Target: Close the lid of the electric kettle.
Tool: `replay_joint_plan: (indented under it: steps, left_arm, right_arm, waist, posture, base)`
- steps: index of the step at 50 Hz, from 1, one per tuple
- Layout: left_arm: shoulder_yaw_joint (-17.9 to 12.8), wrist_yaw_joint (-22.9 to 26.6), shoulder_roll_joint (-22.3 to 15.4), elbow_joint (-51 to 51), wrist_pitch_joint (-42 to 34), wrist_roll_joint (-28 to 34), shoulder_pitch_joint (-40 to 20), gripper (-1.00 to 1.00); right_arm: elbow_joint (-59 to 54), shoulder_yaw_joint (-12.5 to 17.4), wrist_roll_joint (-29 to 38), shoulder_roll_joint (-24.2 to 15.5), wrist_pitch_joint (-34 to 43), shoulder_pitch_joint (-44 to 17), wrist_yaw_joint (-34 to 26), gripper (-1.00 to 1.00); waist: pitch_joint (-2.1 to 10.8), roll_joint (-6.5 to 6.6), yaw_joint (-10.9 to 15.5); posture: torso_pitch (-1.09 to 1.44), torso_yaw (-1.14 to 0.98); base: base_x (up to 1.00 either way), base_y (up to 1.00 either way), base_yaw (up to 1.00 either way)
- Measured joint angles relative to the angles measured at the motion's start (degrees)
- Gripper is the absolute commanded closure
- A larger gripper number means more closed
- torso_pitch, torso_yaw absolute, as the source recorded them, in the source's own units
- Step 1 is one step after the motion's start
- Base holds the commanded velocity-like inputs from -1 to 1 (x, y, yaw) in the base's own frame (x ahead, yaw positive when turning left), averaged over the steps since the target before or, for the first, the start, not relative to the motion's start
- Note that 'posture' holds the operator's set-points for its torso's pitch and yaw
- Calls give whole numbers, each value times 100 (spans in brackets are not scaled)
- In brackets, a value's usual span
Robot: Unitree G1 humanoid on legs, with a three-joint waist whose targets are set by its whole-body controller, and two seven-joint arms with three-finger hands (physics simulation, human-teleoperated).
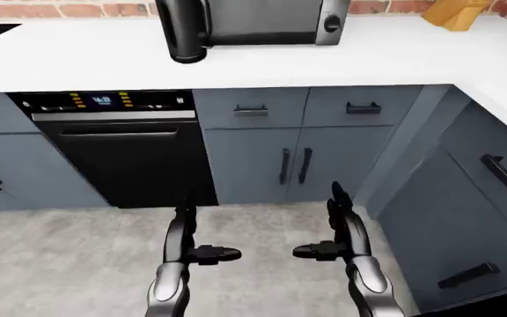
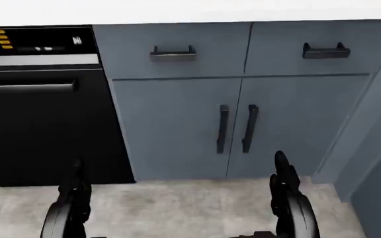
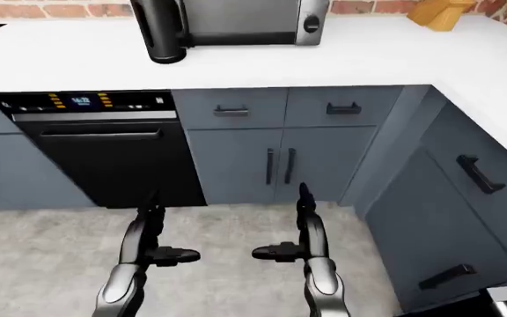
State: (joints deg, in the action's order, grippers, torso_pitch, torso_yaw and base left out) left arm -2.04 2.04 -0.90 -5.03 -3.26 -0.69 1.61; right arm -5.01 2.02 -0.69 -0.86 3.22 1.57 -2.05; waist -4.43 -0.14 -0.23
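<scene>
Two hands low, held in air well above floor. Left hand [image 1: 183, 241] and right hand [image 1: 346, 234] hold nothing, fingers stretched out, thumbs poking toward each other. Black electric kettle [image 1: 183, 30] stands far off on white counter [image 1: 86, 63], up above black dishwasher [image 1: 122, 148], touching left side of silver microwave [image 1: 267, 20]. Kettle top cut off, lid not seen. Kettle looks hard, smooth, maybe slippery, likely tips if shoved. Lid probably light, on hinge: push down gently on top, not sideways.

I see a white counter [image 1: 341, 63] against a brick wall [image 1: 77, 9], grey-blue cabinets [image 1: 297, 152], a black dishwasher [image 1: 122, 152] and a pale speckled floor [image 1: 51, 264].
</scene>
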Motion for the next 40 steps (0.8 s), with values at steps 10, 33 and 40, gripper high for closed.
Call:
replay_joint_plan:
  steps: [10, 33, 40]
  left_arm:
    - [-12, 29, -10, 39, 221, -31, -69, -100]
    - [-93, 47, -48, 295, 96, -83, -91, -100]
    - [-358, 39, -139, 1231, -457, -259, -48, -100]
  right_arm:
    - [159, 14, 36, -25, -161, -39, -4, -96]
    - [412, 176, -51, -91, -35, -47, -63, -96]
    - [1376, 473, -243, -189, 474, 42, -145, -95]
  waist:
    - [302, -35, 45]
    - [386, -27, 43]
    - [363, -26, 44]
  posture:
    - [0, 0]
    - [0, 0]
    - [0, 0]
  base:
    - [0, 0, 0]
    - [0, 0, 0]
    - [0, 0, 0]
